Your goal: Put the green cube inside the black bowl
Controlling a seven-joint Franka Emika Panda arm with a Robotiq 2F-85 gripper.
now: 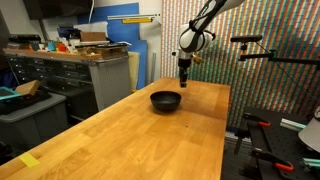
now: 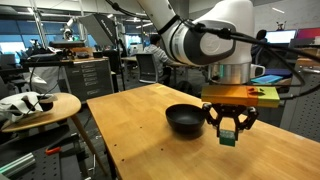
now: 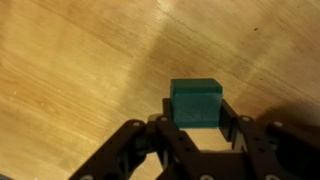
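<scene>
Green cube (image 3: 195, 100), smooth and square-edged, sits clamped between the fingers of the black gripper (image 3: 197, 118), right of the round glossy black bowl (image 2: 184, 125) on the wood-grain table (image 2: 140, 125).

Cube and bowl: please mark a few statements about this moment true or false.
1. The cube sits between the fingers of the gripper. True.
2. The cube lies inside the bowl. False: it is outside the bowl, at the gripper.
3. The bowl stands on a wooden table. True.
4. The bowl is tipped on its side. False: it stands upright, opening up.
</scene>
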